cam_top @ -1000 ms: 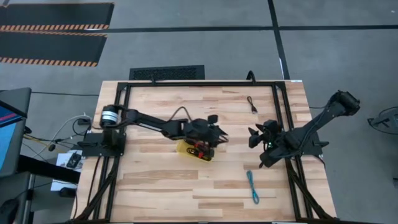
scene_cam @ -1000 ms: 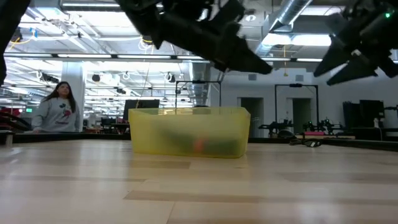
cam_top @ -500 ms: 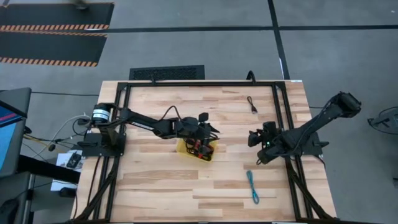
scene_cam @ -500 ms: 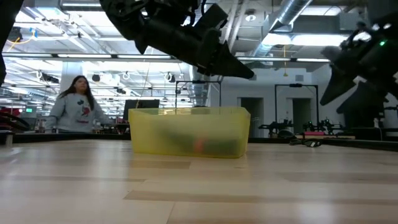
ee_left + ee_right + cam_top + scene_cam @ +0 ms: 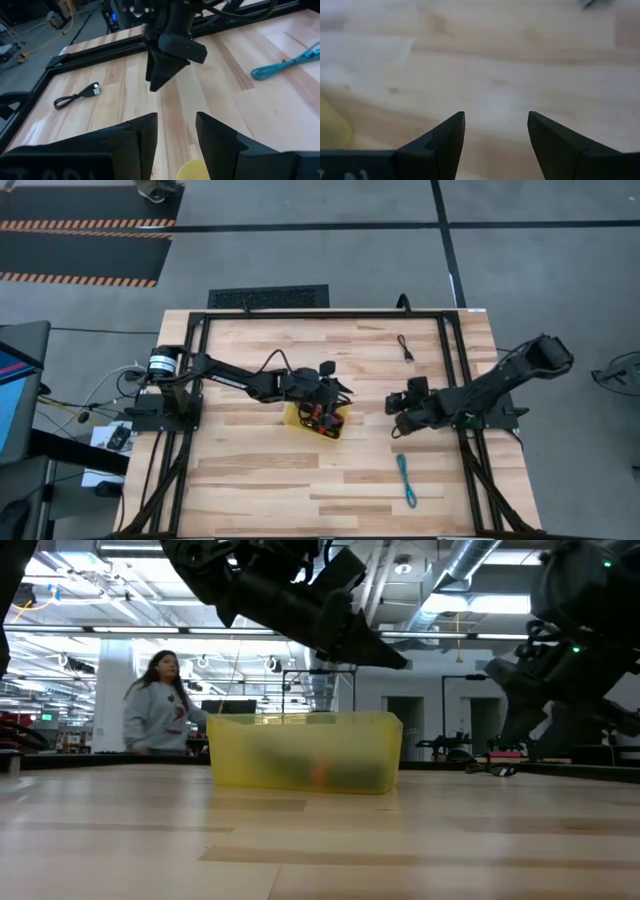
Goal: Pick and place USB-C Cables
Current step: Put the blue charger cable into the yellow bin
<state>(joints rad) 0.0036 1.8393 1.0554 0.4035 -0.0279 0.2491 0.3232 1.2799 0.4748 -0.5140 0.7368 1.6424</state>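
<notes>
Since a second ago your right gripper (image 5: 395,405) has dropped toward the table, jaws wide and empty; your left gripper (image 5: 335,392) hangs over the tray, narrowly parted, holding nothing. Swing right to five o'clock for the teal cable (image 5: 405,479); drop low, straddle it. Another cable (image 5: 405,346) lies at one o'clock. Plank table (image 5: 250,480); a person (image 5: 158,706) walks behind.

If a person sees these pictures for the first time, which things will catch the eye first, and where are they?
The yellow tray at the table's middle, with red and dark cables inside, stands out most; the left gripper hangs open above it. Next comes the teal cable lying alone near the table's front edge, with the open right gripper behind it, right of the tray. A dark cable lies toward the far edge.
</notes>
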